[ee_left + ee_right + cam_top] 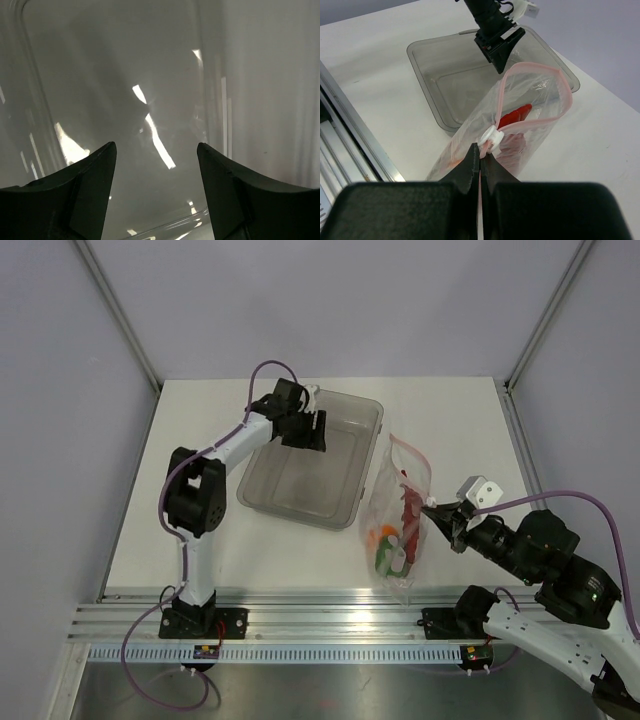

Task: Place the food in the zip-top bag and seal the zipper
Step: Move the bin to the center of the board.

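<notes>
Currently pinching zipper (535, 65) of gaping zip-top bag (383, 495) in right jaws, forearm raised; left jaws apart, tray (300, 480) beneath.

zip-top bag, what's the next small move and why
Probably bring the left tool from the tray to pinch the far end of the zipper, so the right tool can draw the white slider along. The food lies inside the zip-top bag, its mouth gapes, the left tool is open and empty, the right tool is shut on the bag by the slider.
</notes>
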You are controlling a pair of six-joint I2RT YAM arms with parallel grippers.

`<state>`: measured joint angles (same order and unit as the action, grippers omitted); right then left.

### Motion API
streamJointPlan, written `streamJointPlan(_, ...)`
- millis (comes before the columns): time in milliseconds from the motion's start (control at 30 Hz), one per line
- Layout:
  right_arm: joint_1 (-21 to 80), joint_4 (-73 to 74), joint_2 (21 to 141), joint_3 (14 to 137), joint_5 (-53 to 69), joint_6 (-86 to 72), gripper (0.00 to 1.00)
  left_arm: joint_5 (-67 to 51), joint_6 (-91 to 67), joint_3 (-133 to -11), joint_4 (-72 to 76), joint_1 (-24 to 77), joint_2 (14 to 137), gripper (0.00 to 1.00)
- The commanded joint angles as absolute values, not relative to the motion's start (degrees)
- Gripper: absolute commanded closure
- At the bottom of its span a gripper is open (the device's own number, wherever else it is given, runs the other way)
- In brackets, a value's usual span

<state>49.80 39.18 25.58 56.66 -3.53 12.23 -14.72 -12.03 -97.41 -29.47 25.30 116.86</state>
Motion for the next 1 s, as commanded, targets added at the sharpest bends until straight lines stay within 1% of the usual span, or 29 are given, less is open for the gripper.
streamJointPlan(0, 49.6, 35.3, 26.1, 57.6, -3.3, 11.5, 1.0, -8.6, -13.7, -96.5, -32.9, 20.4, 115.4, 0.31)
streamJointPlan(133, 49.6, 34.2, 26.4, 56.7, -3.3, 11.4, 1.0, -4.6, -12.6, -96.4, -38.6, 16.0, 117.7, 0.3)
streamJointPlan(233, 49.6, 33.4, 26.7, 56.3, -2.7, 11.4, 1.0, -1.5, -11.5, -95.6, -38.4, 13.3, 117.9, 0.29)
streamJointPlan(300, 49.6, 32.9, 27.2, 56.1, -2.4, 11.3, 1.0, -0.3, -10.6, -97.1, -38.9, 11.6, 119.2, 0.28)
streamJointPlan(400, 49.6, 32.6, 27.7, 55.8, -1.4, 10.7, 1.0, 6.5, -10.2, -100.7, -41.2, 8.8, 122.1, 0.28)
streamJointPlan(467, 49.6, 32.4, 27.9, 55.7, -1.1, 10.5, 1.0, 8.4, -10.7, -101.2, -40.7, 7.1, 122.2, 0.27)
streamJointPlan(567, 49.6, 32.6, 27.8, 55.8, -0.7, 9.8, 1.0, 11.1, -12.2, -100.4, -38.9, 2.0, 120.4, 0.26)
streamJointPlan(667, 49.7, 32.9, 27.9, 55.5, -0.3, 9.7, 1.0, 11.9, -11.3, -100.9, -38.6, 0.7, 117.7, 0.26)
streamJointPlan(767, 49.6, 32.1, 28.7, 54.8, 1.4, 10.2, 1.0, -0.3, -8.5, -101.4, -39.3, 1.7, 112.3, 0.26)
streamJointPlan(800, 49.6, 31.5, 29.0, 54.7, 2.0, 10.8, 1.0, -9.2, -8.0, -100.6, -38.4, 2.5, 109.7, 0.26)
streamJointPlan(833, 49.6, 31.0, 29.7, 54.4, 3.3, 11.1, 1.0, -12.6, -7.1, -99.2, -35.3, 3.7, 107.4, 0.25)
streamJointPlan(867, 49.6, 30.7, 30.2, 54.4, 3.9, 11.3, 1.0, -14.7, -4.8, -97.5, -34.1, 6.9, 103.0, 0.24)
streamJointPlan(933, 49.6, 29.5, 31.6, 54.8, 6.2, 12.5, 1.0, -19.5, -0.5, -98.6, -33.5, 10.6, 100.1, 0.22)
streamJointPlan(967, 49.6, 29.2, 32.2, 54.8, 6.9, 13.4, 1.0, -21.5, 1.5, -100.0, -34.2, 14.0, 98.5, 0.21)
